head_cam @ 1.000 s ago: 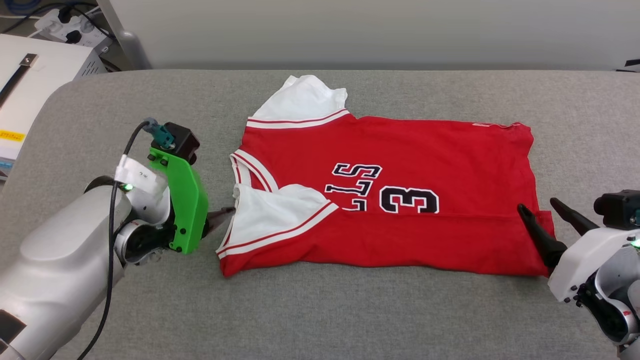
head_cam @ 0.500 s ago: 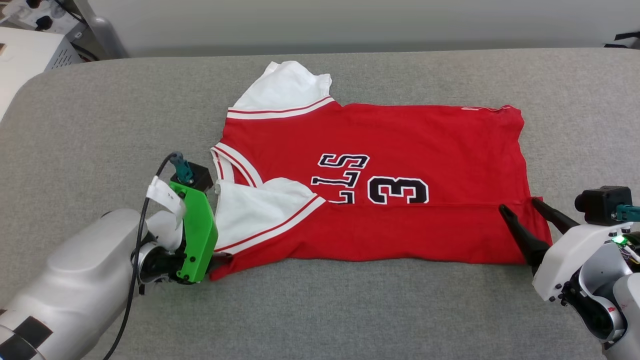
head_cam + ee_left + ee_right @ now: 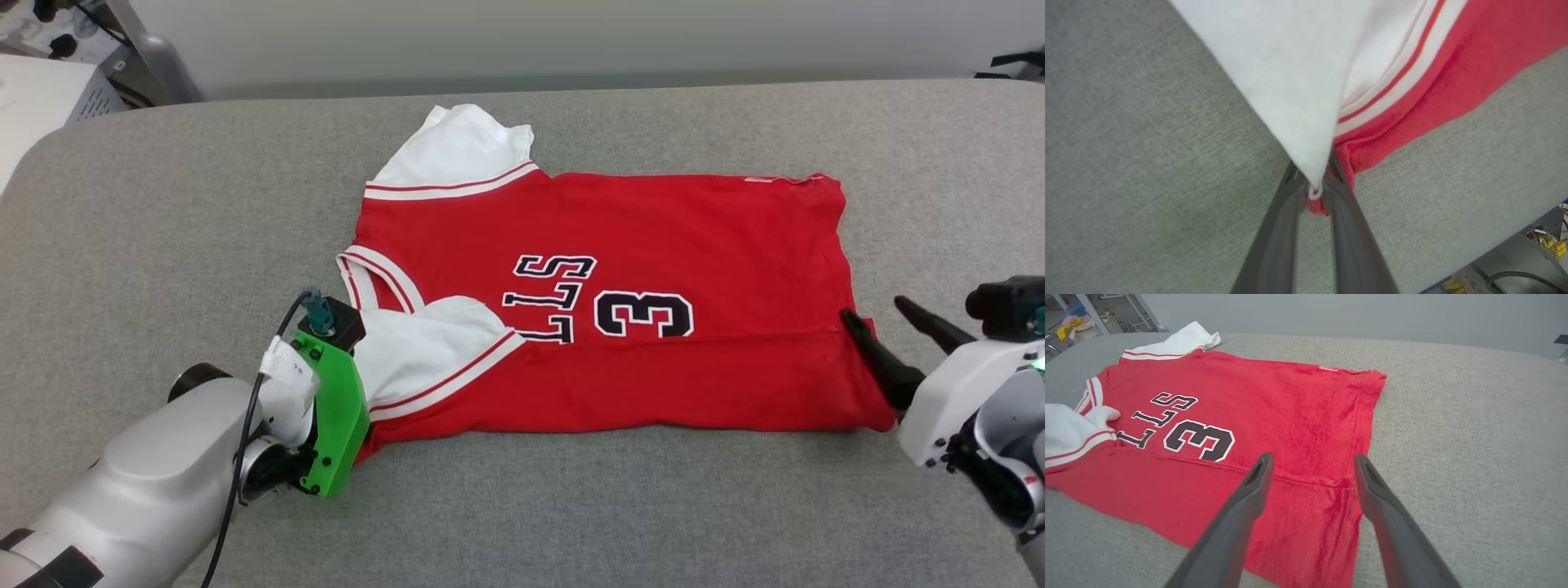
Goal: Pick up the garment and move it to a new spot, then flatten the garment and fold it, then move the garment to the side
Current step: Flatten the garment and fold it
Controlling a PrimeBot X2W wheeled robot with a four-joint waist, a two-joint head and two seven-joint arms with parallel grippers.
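garment (image 3: 653, 229) front "LLS", number "3"

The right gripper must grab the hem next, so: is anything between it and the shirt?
Nothing visible does. The right gripper hangs open at the hem corner of the shirt, one finger over the red cloth, the other near its edge.

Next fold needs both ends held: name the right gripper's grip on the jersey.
Grip the jersey by its hem, near corner, coming in low from the robot's right: that edge lies flat facing the open right gripper, opposite the pinching left gripper.
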